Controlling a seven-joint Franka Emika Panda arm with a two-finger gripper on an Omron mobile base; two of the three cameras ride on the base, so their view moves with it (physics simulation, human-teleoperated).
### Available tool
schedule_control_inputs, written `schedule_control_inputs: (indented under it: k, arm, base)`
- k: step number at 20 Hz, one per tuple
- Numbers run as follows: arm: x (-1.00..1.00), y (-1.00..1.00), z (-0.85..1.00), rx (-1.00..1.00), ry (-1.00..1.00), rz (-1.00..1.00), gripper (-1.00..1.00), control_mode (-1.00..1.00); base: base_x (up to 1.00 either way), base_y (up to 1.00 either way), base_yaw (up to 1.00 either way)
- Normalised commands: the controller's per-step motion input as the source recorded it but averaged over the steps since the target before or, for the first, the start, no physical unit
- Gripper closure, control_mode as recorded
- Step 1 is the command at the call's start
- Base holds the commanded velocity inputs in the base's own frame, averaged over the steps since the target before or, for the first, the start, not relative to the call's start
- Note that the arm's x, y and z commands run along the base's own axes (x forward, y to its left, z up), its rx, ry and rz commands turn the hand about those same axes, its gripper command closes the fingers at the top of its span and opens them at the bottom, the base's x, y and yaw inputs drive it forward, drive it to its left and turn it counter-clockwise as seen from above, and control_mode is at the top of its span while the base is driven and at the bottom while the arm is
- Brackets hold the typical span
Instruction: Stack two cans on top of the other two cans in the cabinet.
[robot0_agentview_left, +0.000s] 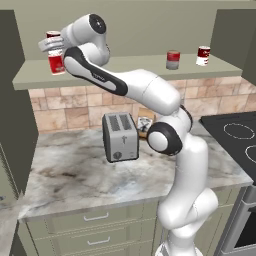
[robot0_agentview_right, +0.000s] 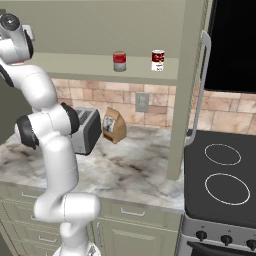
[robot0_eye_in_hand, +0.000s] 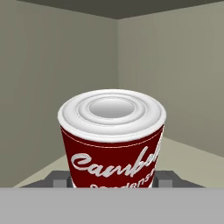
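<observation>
The claw (robot0_eye_in_hand: 112, 183) grips a can (robot0_eye_in_hand: 112, 140), its finger tips either side, high at the shelf's (robot0_agentview_left: 130, 67) left end over a lower can (robot0_agentview_left: 56, 62); whether it rests on that one is hard to tell. Two more cans (robot0_agentview_right: 119, 61), greyish and white (robot0_agentview_right: 158, 60), stand apart unstacked further right. Below: toaster (robot0_agentview_left: 120, 136), bag (robot0_agentview_right: 114, 125), stove (robot0_agentview_right: 225, 175); nothing blocks.

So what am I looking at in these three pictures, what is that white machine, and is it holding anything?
It's a white robot arm in a rendered kitchen. Two pictures look over it from cameras behind it, left and right; the third comes from a camera on its hand. The gripper is shut on a red soup can at the left end of the open wall shelf, just above another can. Two more cans stand further right. A toaster and a brown bag sit on the marble counter.
</observation>
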Motion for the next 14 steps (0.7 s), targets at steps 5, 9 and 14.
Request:
schedule_control_inputs:
  k: [5,9,14]
  arm:
    - [0.00,0.06,0.01,-0.04,0.01,0.01,1.00,-1.00]
    - [0.00,0.02,0.00,-0.03,0.00,0.00,1.00,-1.00]
    - [0.00,0.00,0.00,-0.02,0.00,0.00,1.00,-1.00]
  base:
    - [0.00,0.00,0.00]
    - [0.00,0.00,0.00]
    - [0.00,0.00,0.00]
